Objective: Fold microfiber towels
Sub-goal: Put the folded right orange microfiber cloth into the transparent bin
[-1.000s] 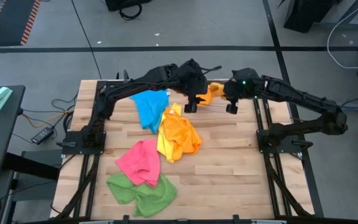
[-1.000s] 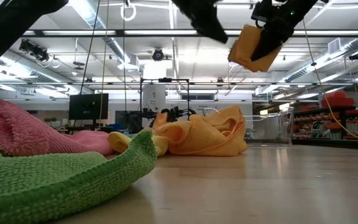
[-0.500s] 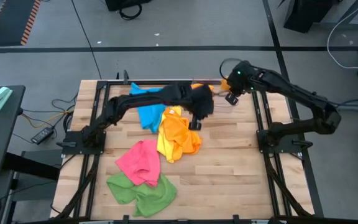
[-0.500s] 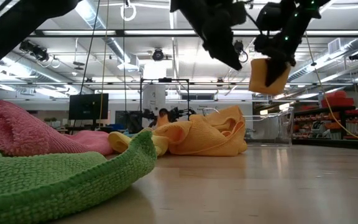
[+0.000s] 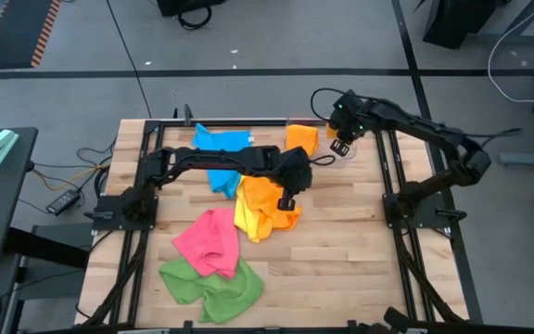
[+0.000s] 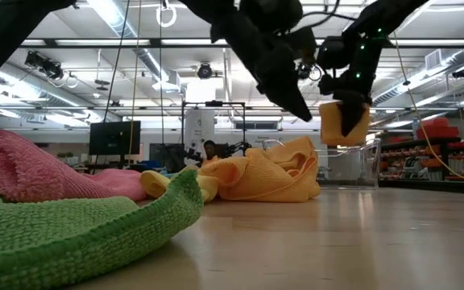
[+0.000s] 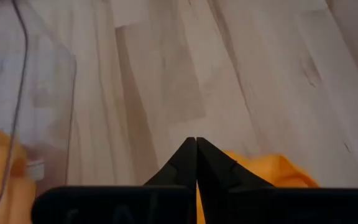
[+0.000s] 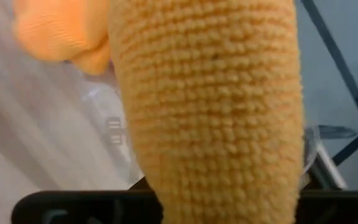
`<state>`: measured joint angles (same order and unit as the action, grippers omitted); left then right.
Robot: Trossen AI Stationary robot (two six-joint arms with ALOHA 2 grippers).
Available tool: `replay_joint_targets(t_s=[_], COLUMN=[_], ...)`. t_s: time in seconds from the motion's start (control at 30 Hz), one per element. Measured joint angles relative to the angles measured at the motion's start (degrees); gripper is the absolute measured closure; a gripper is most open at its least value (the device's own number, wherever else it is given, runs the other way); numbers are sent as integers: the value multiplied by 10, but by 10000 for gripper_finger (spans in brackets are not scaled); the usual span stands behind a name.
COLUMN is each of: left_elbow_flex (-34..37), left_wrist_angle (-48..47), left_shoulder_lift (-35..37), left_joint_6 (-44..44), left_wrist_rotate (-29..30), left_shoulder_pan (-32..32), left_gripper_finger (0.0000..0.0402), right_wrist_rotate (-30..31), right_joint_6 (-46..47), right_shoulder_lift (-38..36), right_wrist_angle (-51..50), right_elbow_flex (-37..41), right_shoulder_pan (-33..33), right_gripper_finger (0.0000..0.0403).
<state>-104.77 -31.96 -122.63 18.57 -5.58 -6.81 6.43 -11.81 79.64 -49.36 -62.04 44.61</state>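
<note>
**Right tool holds folded orange towel over the far edge; left tool pressed shut above the pile**

Right tool (image 5: 340,147): raised off the surface (image 5: 341,232) near its far edge. It pinches a small folded orange towel (image 5: 301,138), which hangs from the tool and clears the wood in the low view (image 6: 343,122). The right wrist view is almost filled by the towel's knobbly weave (image 8: 210,106), rising straight up from between the tool's own fingers. Clear plastic of a bin (image 8: 114,124) shows just behind the towel there.

Left tool (image 5: 286,198): fingers pressed together with nothing between them; the left wrist view shows the two tips meeting in a point (image 7: 196,163). It hangs above the surface at the right edge of a crumpled orange towel (image 5: 265,206), a corner of which shows just under the tips (image 7: 263,171). The clear bin's wall is off to one side of this tool (image 7: 42,112).

Other towels, placed from the left tool:
- blue towel (image 5: 221,156), beyond it, under the left arm, lying loose.
- yellow towel (image 5: 245,215), a strip tucked against the crumpled orange one.
- pink towel (image 5: 207,241), nearer the front edge, bunched.
- green towel (image 5: 211,283), farthest toward the front, touching the pink one.

All four lie unfolded.
</note>
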Motion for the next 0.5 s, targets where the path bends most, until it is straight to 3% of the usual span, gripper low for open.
replay_joint_targets(t_s=[0.3, 0.5], left_elbow_flex=[127, 231], left_wrist_angle=[82, 153], left_shoulder_lift=[72, 139], left_joint_6=[0, -1], left_wrist_rotate=[5, 13], left_shoulder_pan=[-1, -9], left_gripper_finger=[378, 389], right_wrist_rotate=[52, 155], right_joint_6=[-88, -114], right_shoulder_lift=[78, 120], right_wrist_angle=[44, 85], right_elbow_flex=[-27, -27], right_shoulder_pan=[8, -11], right_gripper_finger=[354, 354])
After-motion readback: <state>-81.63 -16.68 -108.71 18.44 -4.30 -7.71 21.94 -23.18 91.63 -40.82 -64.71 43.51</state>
